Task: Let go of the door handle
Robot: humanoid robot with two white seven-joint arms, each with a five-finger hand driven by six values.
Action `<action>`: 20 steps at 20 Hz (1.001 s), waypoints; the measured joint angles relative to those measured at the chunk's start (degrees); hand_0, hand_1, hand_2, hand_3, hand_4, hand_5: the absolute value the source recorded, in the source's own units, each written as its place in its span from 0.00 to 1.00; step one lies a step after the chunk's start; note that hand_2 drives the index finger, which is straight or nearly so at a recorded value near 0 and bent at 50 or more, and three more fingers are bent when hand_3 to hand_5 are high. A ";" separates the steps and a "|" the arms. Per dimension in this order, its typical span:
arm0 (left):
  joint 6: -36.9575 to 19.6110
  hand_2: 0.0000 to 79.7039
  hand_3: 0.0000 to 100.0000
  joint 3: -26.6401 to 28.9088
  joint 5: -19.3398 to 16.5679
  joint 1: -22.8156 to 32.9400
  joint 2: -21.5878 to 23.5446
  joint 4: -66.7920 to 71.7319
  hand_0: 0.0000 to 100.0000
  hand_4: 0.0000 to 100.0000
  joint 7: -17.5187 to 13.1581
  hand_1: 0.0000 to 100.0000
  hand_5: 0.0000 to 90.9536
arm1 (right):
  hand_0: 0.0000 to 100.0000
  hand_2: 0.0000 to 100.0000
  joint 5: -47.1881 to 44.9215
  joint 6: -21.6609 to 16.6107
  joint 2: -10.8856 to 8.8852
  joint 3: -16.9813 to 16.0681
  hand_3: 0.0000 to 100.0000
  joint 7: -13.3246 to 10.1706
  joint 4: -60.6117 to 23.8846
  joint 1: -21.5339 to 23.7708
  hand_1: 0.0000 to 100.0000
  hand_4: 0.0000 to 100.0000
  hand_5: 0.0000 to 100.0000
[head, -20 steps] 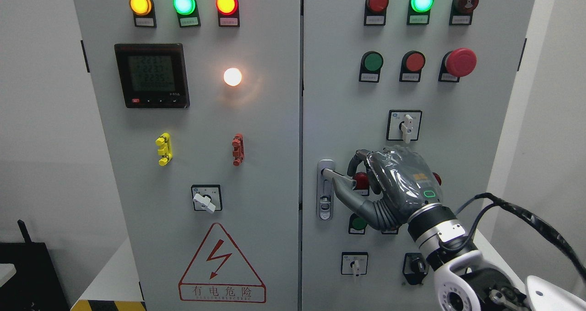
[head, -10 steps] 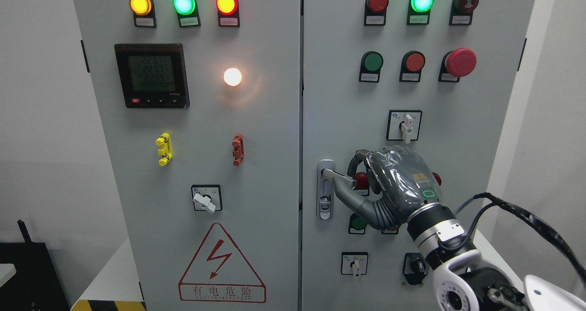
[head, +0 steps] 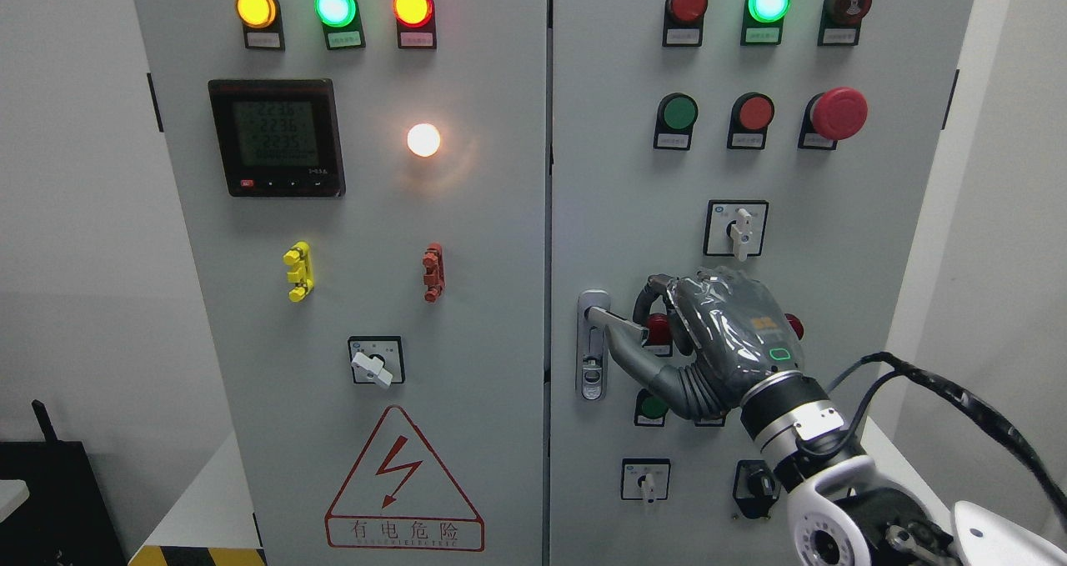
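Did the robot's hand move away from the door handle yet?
No. The right hand sits at the same spot beside the door handle, below the white switch.

Lighting's pretty even here, you've got soft, bright ambient light washing over the whole cabinet with no harsh shadows, just a faint one under the right hand. The white lamp blows out completely and throws a warm halo on the grey panel around it. The lit indicator lights up top clip a bit too. The shiny grey cover on the hand picks up small glare streaks. Focus is sharp across the frame, and the cabinet edges lean slightly from the wide lens.
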 measured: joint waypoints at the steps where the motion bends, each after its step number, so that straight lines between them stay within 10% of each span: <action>1: 0.00 0.00 0.00 0.00 0.00 0.00 0.00 0.00 0.12 0.00 0.00 0.39 0.00 | 0.42 0.52 0.00 0.00 0.01 0.01 1.00 0.00 0.01 0.01 0.16 1.00 1.00; 20: 0.00 0.00 0.00 0.00 -0.02 0.00 0.00 0.00 0.12 0.00 0.00 0.39 0.00 | 0.42 0.54 -0.02 -0.05 0.17 0.04 1.00 0.01 0.10 0.70 0.16 1.00 1.00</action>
